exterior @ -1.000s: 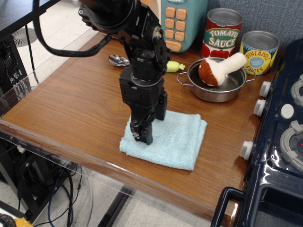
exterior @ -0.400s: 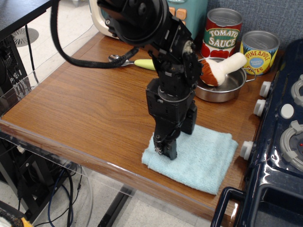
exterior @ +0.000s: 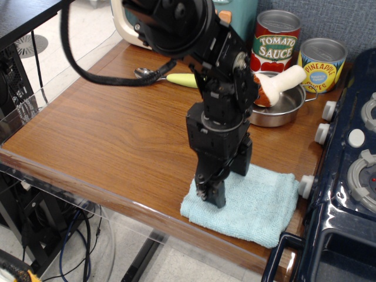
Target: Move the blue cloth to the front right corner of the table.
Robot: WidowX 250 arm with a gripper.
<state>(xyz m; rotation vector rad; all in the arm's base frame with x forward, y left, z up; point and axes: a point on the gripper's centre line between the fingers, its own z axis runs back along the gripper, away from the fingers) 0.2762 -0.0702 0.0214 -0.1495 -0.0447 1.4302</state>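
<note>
So here's what we've got: the black robot arm comes down from the upper middle of the frame and its pincer is planted tip-down on the pale aqua-blue fuzzy terry cloth; the fingers are wide open with a bit of the cloth's left part under them, and they're not actually clamped on the fabric. The cloth lies flat in the lower right of the frame on the brown glossy wood-grain counter, right at the counter's near edge; its right side sits just beside the dark navy toy stove with white knobs, close to one knob.

Behind the arm, towards the upper right, we see a shallow steel pot with handles holding a plush mushroom with a brown cap and cream stem; further back stand a red tomato sauce can and a yellow pineapple can, side by side. In the upper middle a metal spoon with a yellow-green handle lies on the counter, partly hidden by the arm; a clear acrylic strip runs along the counter's near edge.
</note>
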